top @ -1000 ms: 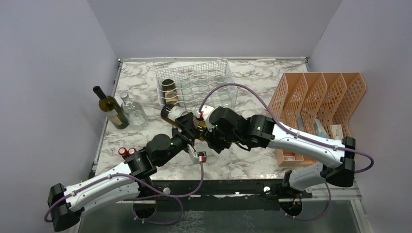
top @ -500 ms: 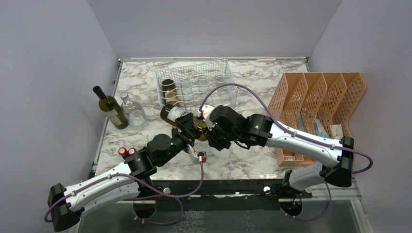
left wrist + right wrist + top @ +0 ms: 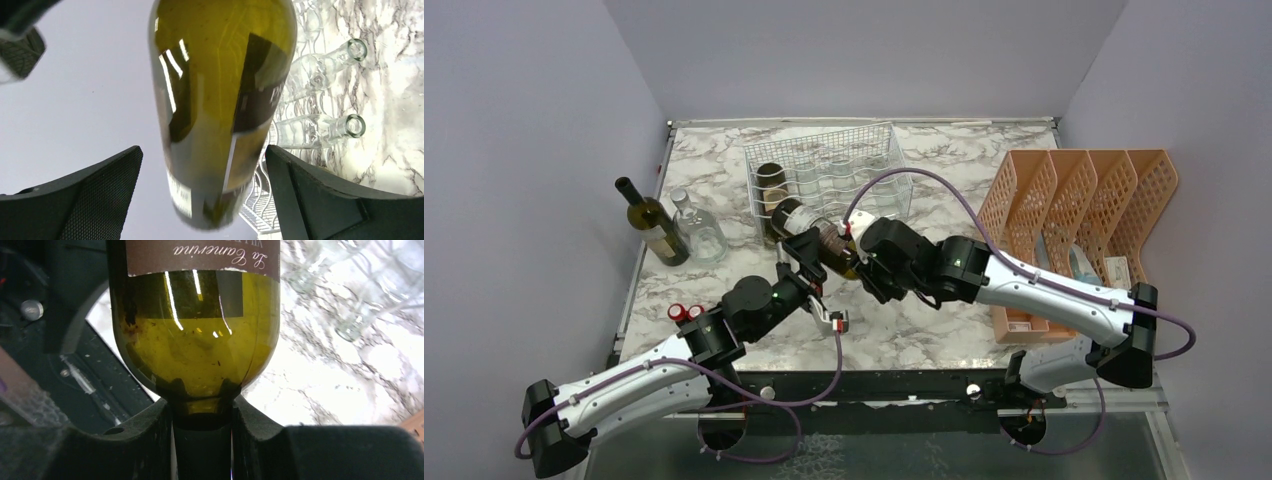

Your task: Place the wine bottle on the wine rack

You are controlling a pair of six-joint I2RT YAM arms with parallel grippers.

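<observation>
Pretty plain setup: three flat walls in a pale lavender-grey box the space in, the back wall (image 3: 864, 50), the left wall (image 3: 514, 200) and the right wall (image 3: 1204, 120). The table (image 3: 964, 150) has a white marble-look top with grey-brown veining and a thin trim along its left and back edges. A black rail (image 3: 894, 385) runs across the near edge. The lighting is soft and even, and the marble glares bright white in the wrist views.
</observation>
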